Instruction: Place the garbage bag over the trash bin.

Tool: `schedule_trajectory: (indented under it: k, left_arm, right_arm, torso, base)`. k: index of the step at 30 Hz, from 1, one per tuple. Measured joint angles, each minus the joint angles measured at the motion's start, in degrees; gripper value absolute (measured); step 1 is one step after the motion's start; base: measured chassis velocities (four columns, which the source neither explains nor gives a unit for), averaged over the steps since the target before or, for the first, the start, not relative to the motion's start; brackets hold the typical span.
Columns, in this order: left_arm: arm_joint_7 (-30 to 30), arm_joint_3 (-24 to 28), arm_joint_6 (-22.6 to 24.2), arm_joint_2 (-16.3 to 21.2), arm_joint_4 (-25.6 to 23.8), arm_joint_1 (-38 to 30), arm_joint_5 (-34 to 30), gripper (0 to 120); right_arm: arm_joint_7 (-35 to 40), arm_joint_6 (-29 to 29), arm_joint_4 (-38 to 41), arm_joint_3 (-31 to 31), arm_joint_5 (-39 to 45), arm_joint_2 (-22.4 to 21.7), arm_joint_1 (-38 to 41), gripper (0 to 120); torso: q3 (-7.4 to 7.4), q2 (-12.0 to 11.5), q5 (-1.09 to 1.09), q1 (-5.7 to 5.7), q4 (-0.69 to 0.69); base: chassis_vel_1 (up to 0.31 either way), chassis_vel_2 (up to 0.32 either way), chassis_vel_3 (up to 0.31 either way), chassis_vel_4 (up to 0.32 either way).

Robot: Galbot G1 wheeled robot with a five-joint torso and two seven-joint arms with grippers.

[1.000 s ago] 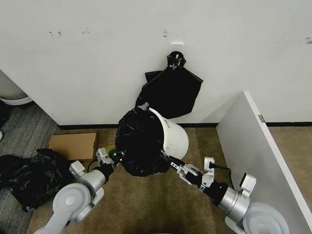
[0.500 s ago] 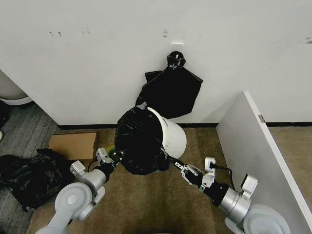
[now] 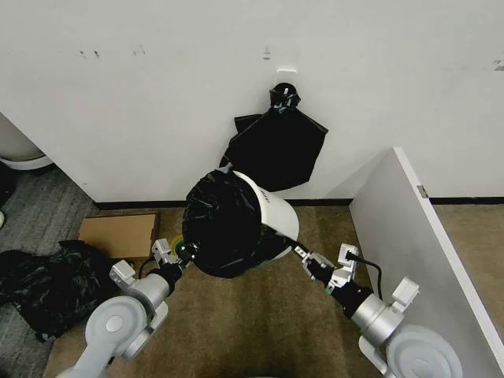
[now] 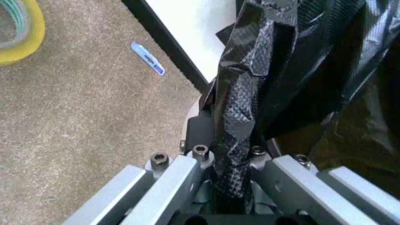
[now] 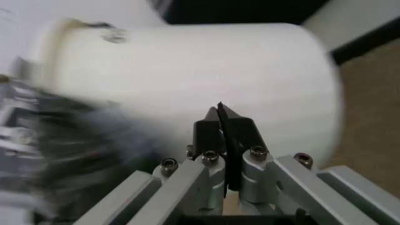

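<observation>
While both arms reach forward, the left gripper (image 4: 231, 154) is clamped on the garbage bag (image 3: 228, 228) draped over the tilted trash bin (image 3: 276, 216); the right gripper (image 5: 222, 123) pinches black film against the bin's white wall.

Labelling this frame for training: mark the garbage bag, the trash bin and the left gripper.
garbage bag (image 3: 224, 236): head view, wrinkled black film.
trash bin (image 3: 277, 216): head view, bare white side wall.
left gripper (image 4: 228, 145): left wrist view, between its fingertips, on the bag.

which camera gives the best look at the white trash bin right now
The right wrist view: the trash bin lies tipped with its whole side exposed, though blurred. The head view shows it mostly wrapped by the garbage bag. The left wrist view gives just a sliver.
</observation>
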Motion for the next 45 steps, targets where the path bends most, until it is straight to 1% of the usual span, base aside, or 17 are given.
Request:
schedule_trajectory:
  k: [9, 12, 14, 17, 18, 19, 22, 25, 27, 28, 32, 33, 34, 35, 37, 40, 45]
  left_arm:
    - [-0.2, 0.3, 0.1, -0.3, -1.0, 0.2, 0.9, 0]
    - [-0.2, 0.2, 0.1, -0.1, -1.0, 0.3, 1.4, 0]
    - [-0.2, 0.1, 0.2, 0.1, -1.0, 0.3, 1.5, 0]
    - [-0.5, -0.1, 0.7, 0.6, -0.3, 0.3, 2.0, 0]
    - [-0.5, -0.1, 0.7, 0.6, -0.3, 0.3, 2.0, 0]
    - [-0.6, -0.1, 0.8, 0.6, -0.2, 0.2, 2.1, 0]
    - [-0.7, 0.0, 1.0, 0.8, 0.2, 0.2, 2.9, 0]
    - [-0.7, 0.2, 1.2, 1.0, 0.2, 0.1, 3.0, 0]
    - [-0.8, 0.2, 1.2, 1.0, 0.2, 0.1, 3.1, 0]
    - [-0.8, 0.4, 1.3, 1.0, 0.2, 0.0, 3.1, 0]
    - [-0.8, 0.6, 1.5, 1.0, 0.0, -0.1, 3.3, 0]
    - [-1.0, 0.8, 2.0, 1.0, -0.3, 0.0, 3.6, 0]
    - [-1.1, 0.9, 2.3, 1.0, -0.4, 0.0, 3.9, 0]
    - [-1.1, 0.9, 2.3, 1.0, -0.4, 0.0, 3.9, 0]
    - [-1.2, 1.1, 2.7, 1.0, -0.6, 0.3, 4.3, 0]
    - [-1.3, 1.1, 3.1, 1.1, -1.0, 0.5, 4.6, 0]
    - [-1.3, 1.1, 3.2, 1.1, -1.2, 0.6, 4.7, 0]
  right_arm:
    - [3.9, -0.1, -3.8, -4.4, -9.8, 1.2, -0.5, 0]
    - [2.9, 0.3, -3.8, -3.9, -10.0, 1.2, -0.7, 0]
    - [1.2, 0.9, -3.3, -2.2, -8.3, 1.3, -0.8, 2]
    - [-4.1, 2.2, -2.6, 3.0, -2.2, 1.2, -0.8, 14]
    - [-4.1, 2.2, -2.6, 3.0, -2.2, 1.2, -0.8, 14]
    - [-5.0, 2.4, -2.5, 3.7, -1.4, 1.1, -0.8, 18]
    - [-11.7, 4.2, -1.8, 7.0, 0.4, 0.6, -1.2, 31]
    - [-18.4, 6.8, -1.3, 8.3, -2.9, -0.8, -2.0, 43]
    - [-19.4, 7.1, -1.2, 8.4, -3.5, -1.0, -2.1, 44]
    - [-22.3, 7.9, -1.2, 8.7, -5.0, -1.6, -2.2, 51]
    - [-26.0, 9.0, -1.9, 8.9, -6.5, -2.3, -2.0, 64]
    - [-29.4, 9.5, -3.4, 8.8, -8.1, -3.1, -1.5, 72]
    - [-30.5, 9.6, -4.3, 8.6, -9.0, -3.7, -0.9, 77]
    - [-30.5, 9.6, -4.3, 8.6, -9.0, -3.7, -0.9, 77]
    - [-31.4, 9.8, -5.6, 8.0, -11.0, -4.4, 0.2, 86]
    - [-36.5, 10.7, -7.4, 7.5, -15.6, -5.5, 1.5, 97]
    - [-39.7, 10.9, -8.6, 7.2, -17.4, -6.2, 2.2, 100]
  torso:
    - [0.0, 0.0, 0.01, 0.0, 0.0]
    - [0.0, 0.0, 0.01, 0.0, 0.01]
    - [0.0, 0.0, 0.01, 0.0, 0.01]
    - [0.0, 0.0, 0.0, 0.0, 0.0]
    - [0.0, 0.0, 0.0, 0.0, 0.0]
    - [0.0, 0.0, 0.0, 0.0, 0.01]
    - [0.0, 0.0, 0.01, 0.0, 0.01]
    - [0.0, 0.0, 0.01, 0.0, 0.0]
    - [0.0, 0.0, 0.0, 0.0, 0.0]
    - [0.0, 0.0, 0.0, 0.0, 0.0]
    - [0.0, 0.0, 0.0, 0.0, 0.0]
    - [0.0, 0.0, 0.01, 0.0, 0.01]
    - [0.0, 0.0, 0.01, 0.0, 0.0]
    - [0.0, 0.0, 0.01, 0.0, 0.0]
    - [0.0, 0.0, 0.01, 0.0, 0.01]
    - [0.0, 0.0, 0.01, 0.0, 0.01]
    - [0.0, 0.0, 0.01, 0.0, 0.0]
  base:
    - [0.0, 0.0, 0.0, 0.0]
    - [0.0, 0.0, 0.0, 0.0]
    - [0.0, 0.0, 0.0, 0.0]
    - [0.0, 0.0, 0.0, 0.0]
    - [0.0, 0.0, 0.0, 0.0]
    - [0.0, 0.0, 0.0, 0.0]
    - [0.0, 0.0, 0.0, 0.0]
    - [0.0, 0.0, 0.0, 0.0]
    - [0.0, 0.0, 0.0, 0.0]
    - [0.0, 0.0, 0.0, 0.0]
    - [0.0, 0.0, 0.0, 0.0]
    - [0.0, 0.0, 0.0, 0.0]
    - [0.0, 0.0, 0.0, 0.0]
    - [0.0, 0.0, 0.0, 0.0]
    - [0.0, 0.0, 0.0, 0.0]
    - [0.0, 0.0, 0.0, 0.0]
    - [0.0, 0.0, 0.0, 0.0]
